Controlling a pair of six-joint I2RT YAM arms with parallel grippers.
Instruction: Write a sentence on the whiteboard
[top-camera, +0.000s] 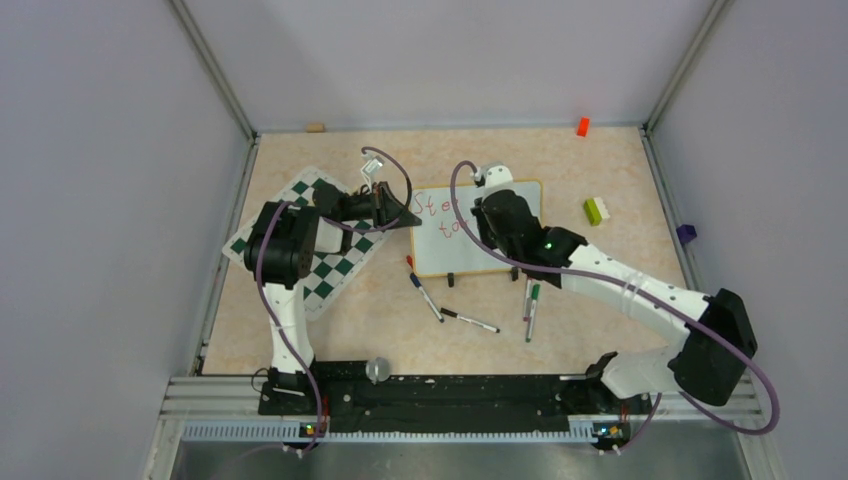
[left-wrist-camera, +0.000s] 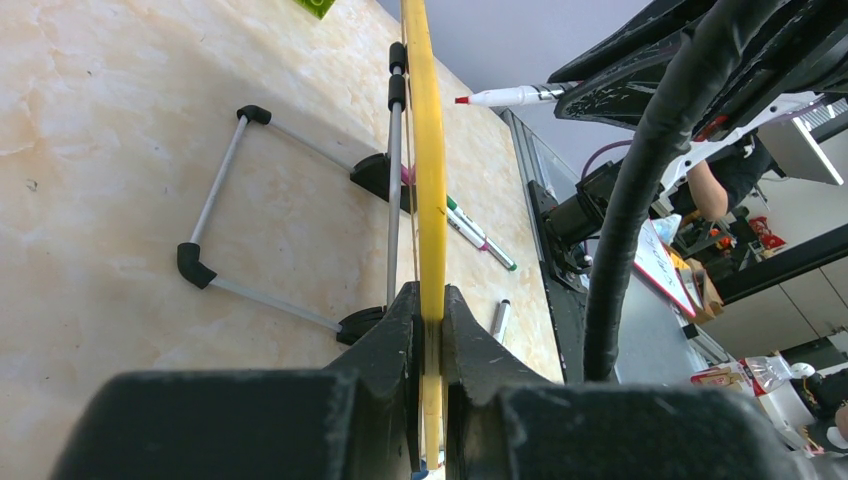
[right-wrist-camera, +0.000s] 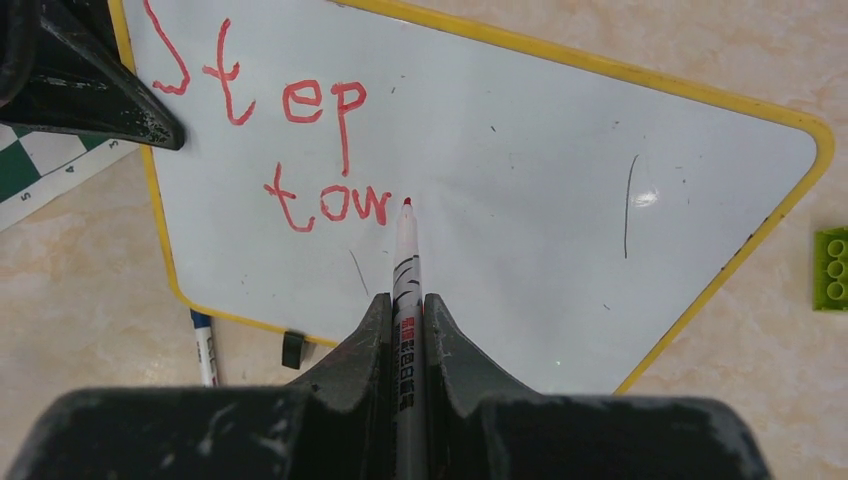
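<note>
While the whiteboard (top-camera: 440, 255) sits mid-table in the top view, the left gripper (top-camera: 395, 212) meets its 9 o'clock edge. Left wrist: jaws clamped on the whiteboard's yellow frame. Right wrist: the right gripper (right-wrist-camera: 408, 330) pinches a red marker (right-wrist-camera: 406, 250), its tip just at 3 o'clock of the sentence (right-wrist-camera: 300, 130), 2 lines reading "Step tow".

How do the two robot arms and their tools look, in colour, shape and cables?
Both the left arm and the right arm have white links between bulky black joints. A thin purple cable loops along each. A small green light glows near the right wrist. The left tool and the right tool each have two black, wedge-shaped fingers, scuffed with pale flecks.
</note>
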